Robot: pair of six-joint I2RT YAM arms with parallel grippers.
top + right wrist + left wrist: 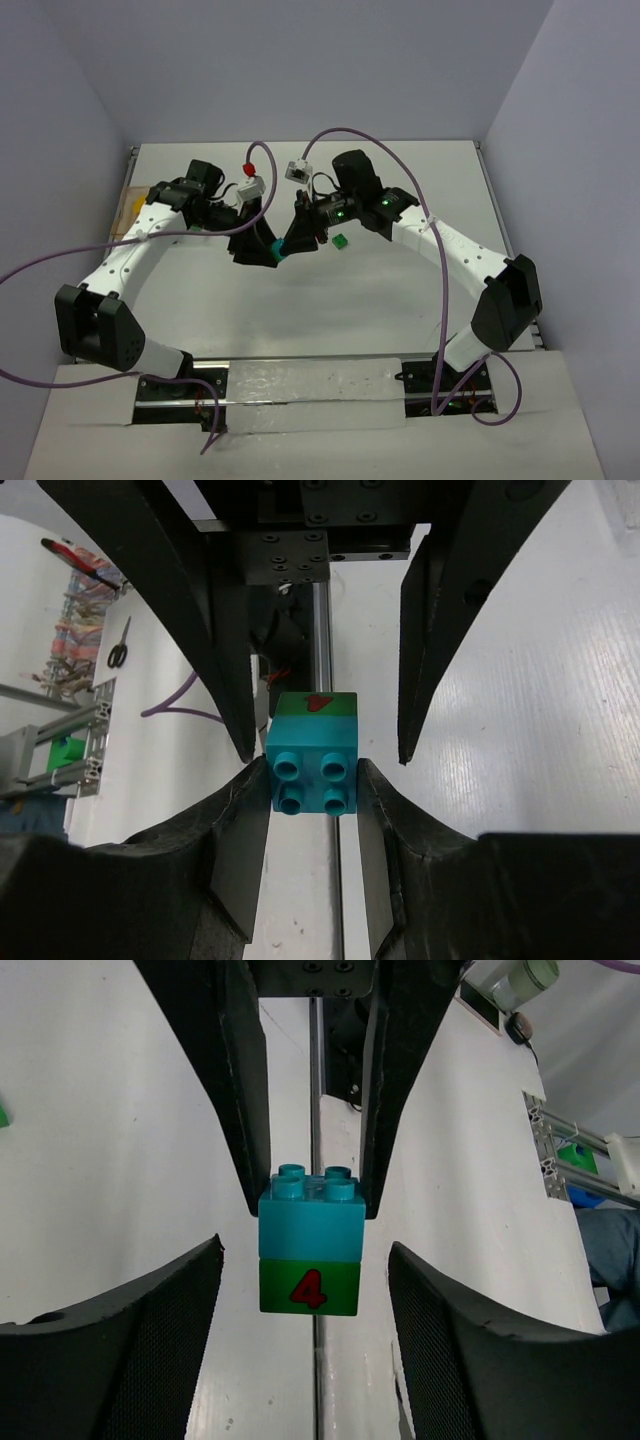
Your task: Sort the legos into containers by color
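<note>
The teal brick (310,1230) is stuck on a green brick (310,1287) (the one with a red 4) at its 6 o'clock, just 9 o'clock of the middle of the table (400,300). Your right gripper (312,780) squeezes the teal one. Your left gripper (305,1255) gapes, touching nothing. You seem to be splitting them: next, pinch the green one and tug. A container shows at the table's left edge.

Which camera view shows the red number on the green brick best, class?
The left wrist view: the green brick faces the camera squarely, its red 4 sharp and whole. The right wrist view shows only a red sliver on it behind the teal brick. In the top view it cannot be made out.
</note>
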